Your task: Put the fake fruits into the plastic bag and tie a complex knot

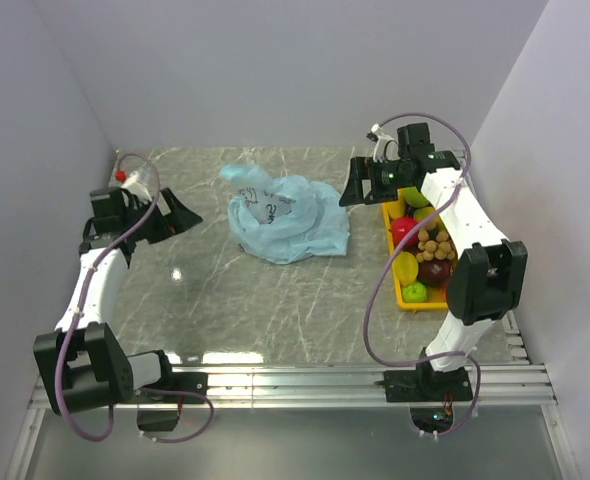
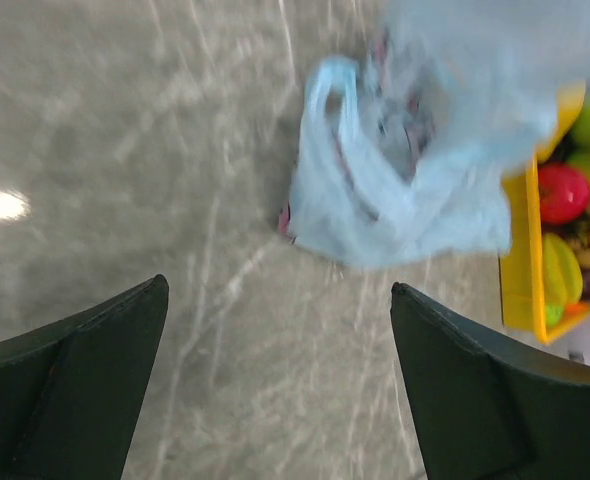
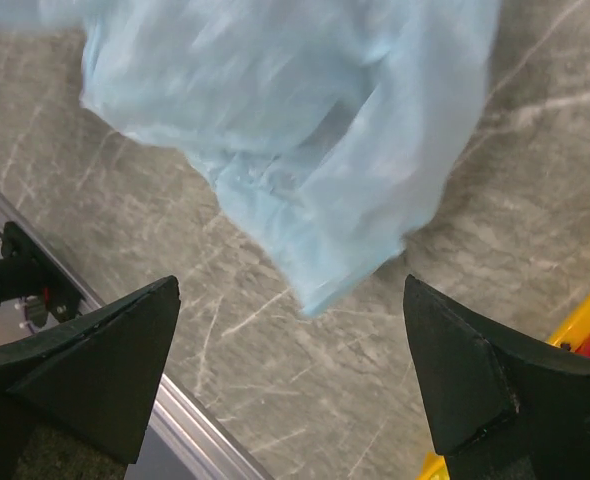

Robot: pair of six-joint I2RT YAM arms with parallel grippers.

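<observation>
The plastic bag (image 1: 287, 220) lies crumpled mid-table, toward 12 o'clock. The left claw (image 1: 182, 213), at the bag's 9 o'clock, and the right claw (image 1: 358, 185), at its 3 o'clock, both gape wide, holding nothing. The fruits (image 1: 422, 250) sit in a yellow tray (image 1: 427, 306) at the table's 3 o'clock edge.

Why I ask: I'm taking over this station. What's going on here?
Two robot arms are set to pack fruit into a bag. Neither holds anything: the left gripper and the right gripper are both open, one on either side of the light-blue bag, which lies crumpled and untied mid-table. The fruits sit in the yellow tray on the right.
</observation>
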